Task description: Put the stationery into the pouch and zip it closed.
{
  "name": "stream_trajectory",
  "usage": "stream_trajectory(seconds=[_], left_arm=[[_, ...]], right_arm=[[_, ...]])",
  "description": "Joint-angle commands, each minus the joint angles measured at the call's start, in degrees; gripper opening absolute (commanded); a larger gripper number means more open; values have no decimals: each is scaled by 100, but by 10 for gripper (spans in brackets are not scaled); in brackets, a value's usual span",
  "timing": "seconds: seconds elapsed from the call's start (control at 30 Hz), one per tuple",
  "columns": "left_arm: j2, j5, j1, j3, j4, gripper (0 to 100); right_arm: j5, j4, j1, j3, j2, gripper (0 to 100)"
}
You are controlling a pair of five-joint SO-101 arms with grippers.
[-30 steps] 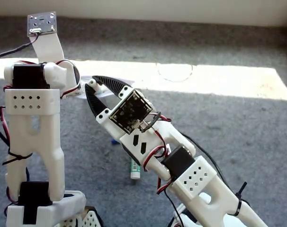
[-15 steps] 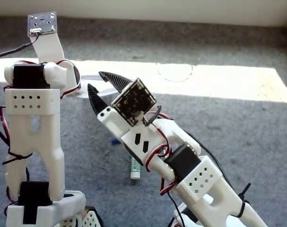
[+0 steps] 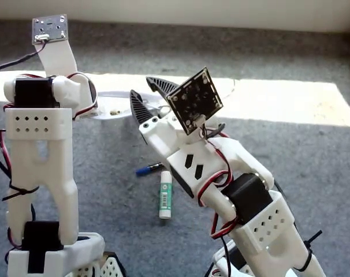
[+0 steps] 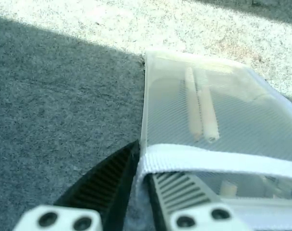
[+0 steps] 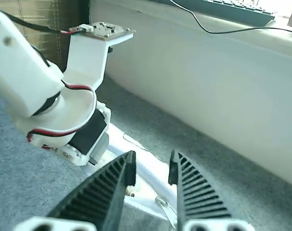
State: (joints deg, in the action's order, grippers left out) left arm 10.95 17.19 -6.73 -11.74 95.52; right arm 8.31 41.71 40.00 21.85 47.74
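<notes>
Left wrist: hand (image 4: 142, 162) on pouch (image 4: 223, 125) edge

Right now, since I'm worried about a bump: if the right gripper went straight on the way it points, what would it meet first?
Probably the pouch, lying just beyond the open right gripper in its wrist view. The left arm stands off that line. Depth is unclear.

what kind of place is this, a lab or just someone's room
Probably an ordinary room, not a lab: grey carpet-like covering with a sunlit band across it and the pouch on it, plus a pale ledge with a cable on top.
</notes>
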Motion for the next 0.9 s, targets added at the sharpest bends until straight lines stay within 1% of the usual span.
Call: stream_trajectory(seconds=[0.0,0.13,0.3,0.47,0.67,0.77,0.87], left_arm=[[22,-35,-84,-4,0,7],[22,-35,-84,-4,0,7],[22,-44,-84,-4,0,7],[22,-44,-84,-4,-18,7],[4,-44,-84,-4,-26,7],[-13,-44,-84,-4,-26,7],[-22,-44,-84,-4,-26,7]], right_arm=[[-53,295,-92,-356,119,112],[-62,1086,-198,-356,136,112],[-62,2299,-875,-356,136,112],[-62,3116,-1349,-321,136,112],[-97,3380,-1648,-101,136,112],[-484,3389,-1710,295,136,112],[-695,3389,-1719,699,110,112]])
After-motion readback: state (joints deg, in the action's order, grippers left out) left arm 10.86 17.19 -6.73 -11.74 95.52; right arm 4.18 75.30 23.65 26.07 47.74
